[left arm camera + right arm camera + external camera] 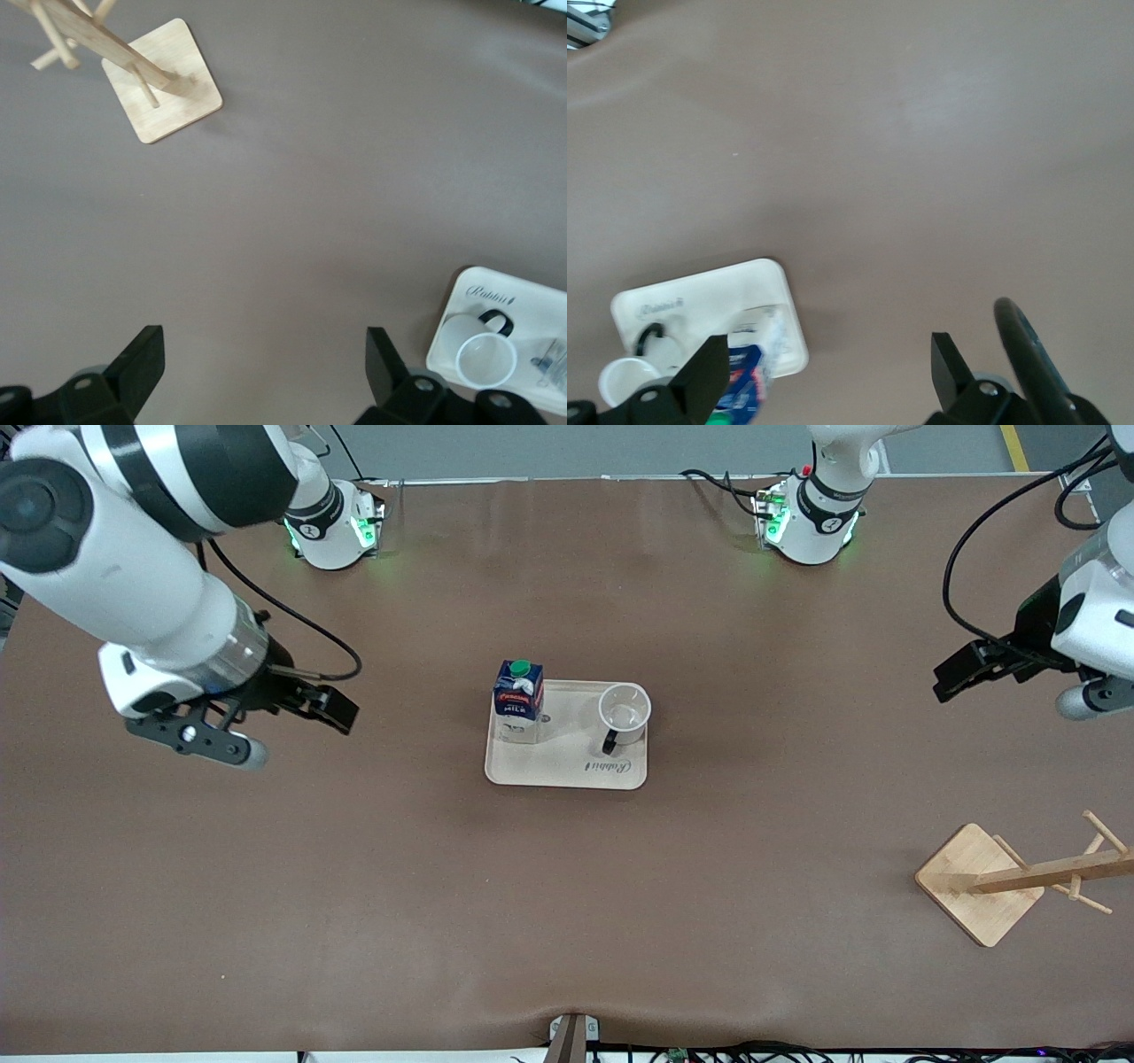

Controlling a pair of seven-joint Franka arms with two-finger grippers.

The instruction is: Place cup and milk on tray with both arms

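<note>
From my remote station, both arms hang clear of the work. My left gripper (961, 671), fingers spread apart and holding nothing, hovers over bare table toward the left arm's end; my right gripper (297, 713), likewise spread and empty, hovers over bare table toward the right arm's end. Between them, well apart from either, sits the tray (567, 766) at mid-table. The milk (518, 700) stands upright on the tray's end toward the right arm, the cup (625, 713) upright on the end toward the left arm, handle turned toward the front camera. I judge the placing done, each arm nearer its own item.
</note>
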